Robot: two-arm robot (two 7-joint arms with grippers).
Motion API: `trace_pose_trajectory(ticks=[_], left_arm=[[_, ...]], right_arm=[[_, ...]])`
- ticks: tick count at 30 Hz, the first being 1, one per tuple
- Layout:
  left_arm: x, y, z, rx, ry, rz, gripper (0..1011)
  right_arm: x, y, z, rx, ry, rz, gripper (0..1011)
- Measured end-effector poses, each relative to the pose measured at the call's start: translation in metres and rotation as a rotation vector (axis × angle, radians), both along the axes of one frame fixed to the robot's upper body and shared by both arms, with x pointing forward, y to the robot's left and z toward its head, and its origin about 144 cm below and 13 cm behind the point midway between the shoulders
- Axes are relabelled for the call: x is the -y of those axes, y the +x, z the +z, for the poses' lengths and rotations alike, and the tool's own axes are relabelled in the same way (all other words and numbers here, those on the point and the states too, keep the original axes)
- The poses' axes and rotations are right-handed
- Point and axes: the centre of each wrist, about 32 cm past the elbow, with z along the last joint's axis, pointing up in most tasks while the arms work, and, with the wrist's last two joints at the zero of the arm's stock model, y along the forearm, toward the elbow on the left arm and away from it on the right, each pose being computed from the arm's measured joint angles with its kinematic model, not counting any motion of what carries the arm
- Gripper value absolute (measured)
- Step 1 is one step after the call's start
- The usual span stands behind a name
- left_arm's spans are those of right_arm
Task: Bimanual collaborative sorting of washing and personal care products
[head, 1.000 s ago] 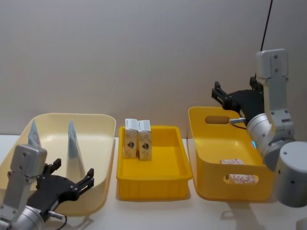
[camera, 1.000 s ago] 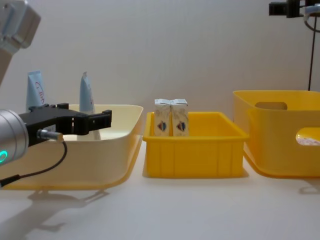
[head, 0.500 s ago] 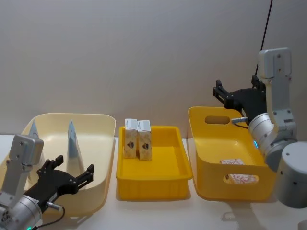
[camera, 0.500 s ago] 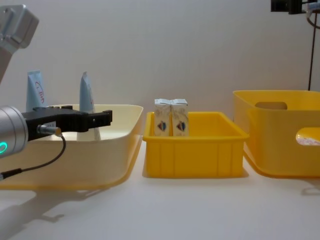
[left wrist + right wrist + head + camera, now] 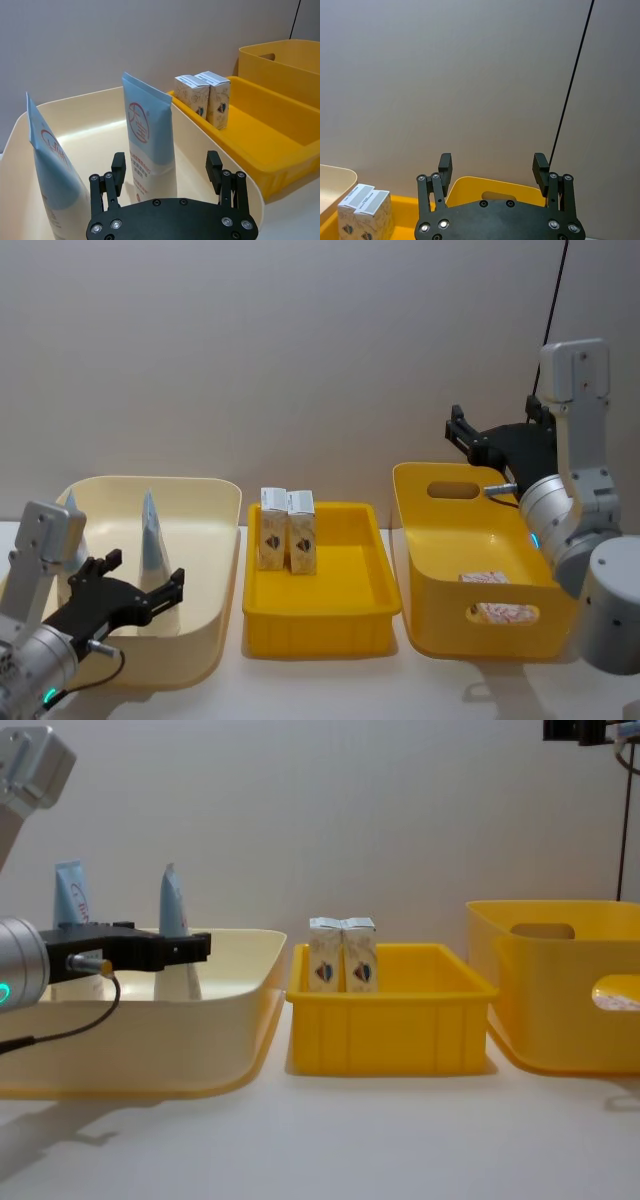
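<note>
Two white squeeze tubes with pale blue ends stand upright in the cream bin [image 5: 200, 540]: one tube [image 5: 147, 145] just ahead of my left gripper [image 5: 166, 165], the other tube [image 5: 50, 170] off to its side. My left gripper [image 5: 140, 590] hovers open over the bin's near part with nothing between its fingers. Two small white cartons [image 5: 287, 530] stand side by side at the back of the shallow yellow tray [image 5: 320, 625]. My right gripper [image 5: 465, 435] hangs open and empty, high above the deep yellow bin [image 5: 440, 610].
The deep yellow bin [image 5: 560, 1000] on the right holds a flat pink-patterned pack [image 5: 485, 579]. The three containers stand in a row against a plain wall. A black cable [image 5: 570, 85] hangs behind the right arm. Bare table lies in front of the bins.
My left gripper has drawn in to the left, moving over the cream bin until it faces the nearer tube. The right arm has barely moved.
</note>
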Motion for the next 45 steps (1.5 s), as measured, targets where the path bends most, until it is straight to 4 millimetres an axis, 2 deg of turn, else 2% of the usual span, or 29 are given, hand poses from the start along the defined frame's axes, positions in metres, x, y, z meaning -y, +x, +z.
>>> trace_pose_trajectory(ticks=[21, 42, 45], left_arm=[[0.007, 0.032, 0.008, 0.014, 0.027, 0.003, 1001], [0.012, 0.041, 0.012, 0.051, 0.059, 0.049, 1002], [0.012, 0.042, 0.012, 0.054, 0.061, 0.051, 959]], right_arm=[[0.000, 0.000, 0.000, 0.002, 0.000, 0.000, 1001], [0.000, 0.000, 0.000, 0.001, 0.000, 0.001, 1001], [0.000, 0.000, 0.000, 0.001, 0.000, 0.000, 1001]])
